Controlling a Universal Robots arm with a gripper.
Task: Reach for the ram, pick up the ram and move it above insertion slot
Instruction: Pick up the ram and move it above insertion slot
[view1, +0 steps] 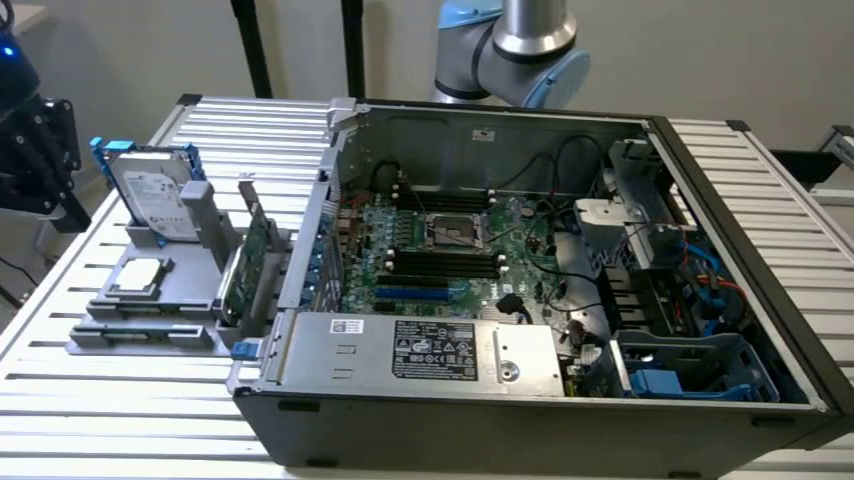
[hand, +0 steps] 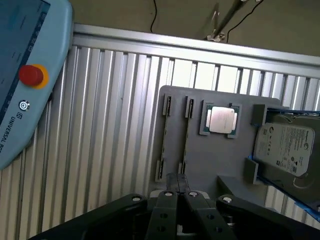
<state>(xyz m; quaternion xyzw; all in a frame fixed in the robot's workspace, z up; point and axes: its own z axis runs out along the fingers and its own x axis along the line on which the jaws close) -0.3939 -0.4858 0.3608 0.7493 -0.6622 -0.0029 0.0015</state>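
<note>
Exterior: grey tray (view1: 180, 300) at 9 o'clock of open case (view1: 400, 440), on worktop (view1: 120, 400).
Wrist: gripper (hand: 178, 184) closed, empty, at tray edge; ram (hand: 185, 140) seemingly edge-on in tray slot beside processor (hand: 221, 120).
Reach step; grasp needs gripper opened, aligned.

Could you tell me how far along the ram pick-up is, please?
Done: nothing visibly. In hand: the gripper, shut and holding nothing, hangs above the gray holder. Left: the ram is not gripped, and the motherboard slots have nothing above them.
</note>
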